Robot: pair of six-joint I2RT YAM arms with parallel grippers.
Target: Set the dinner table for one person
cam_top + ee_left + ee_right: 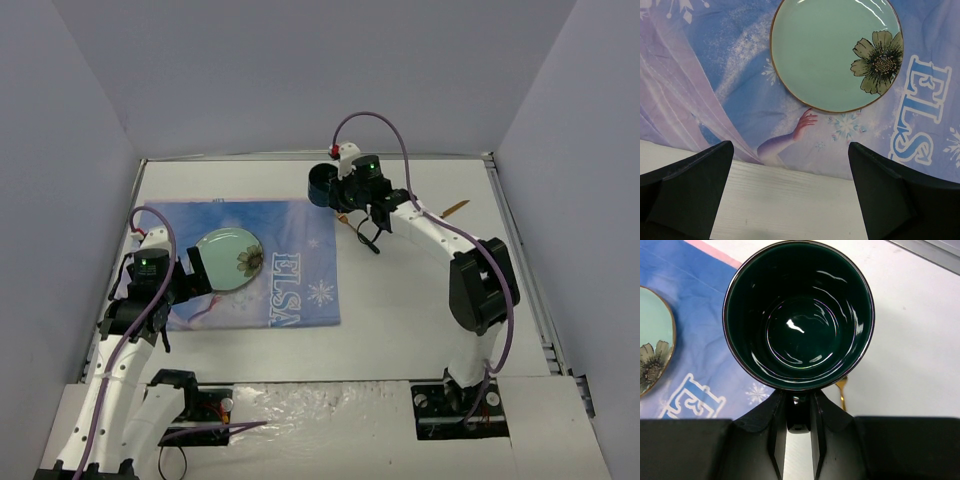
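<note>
Plain grey walls closed in a large flat white rectangular desk point(420, 300) with a thin metal rim, which filled the floor of the top view from the arm bases to the far wall. A blue cloth placemat point(300, 232), printed with snowflakes and the word "ELSA", lay flat on the left half of the desk. A round pale green ceramic plate point(228, 258) with a thin golden rim and a dark flower painted on one side rested on the placemat, toward its left part.

The left end effector point(790, 192) hung above the near left edge of the placemat, where the cloth met the bare desk. Its two black fingers point(687, 187) stood wide apart with nothing between them, and the plate was just beyond them, not touched.

The right end effector point(799, 412) was reached out to the far right corner of the placemat. Its fingers were pressed together on the near side of a dark green glossy round mug point(799, 315), whose mouth faced upward and which had nothing inside. The mug was lifted above the surface. A thin golden fork lay on the bare desk, mostly hidden under the mug.
</note>
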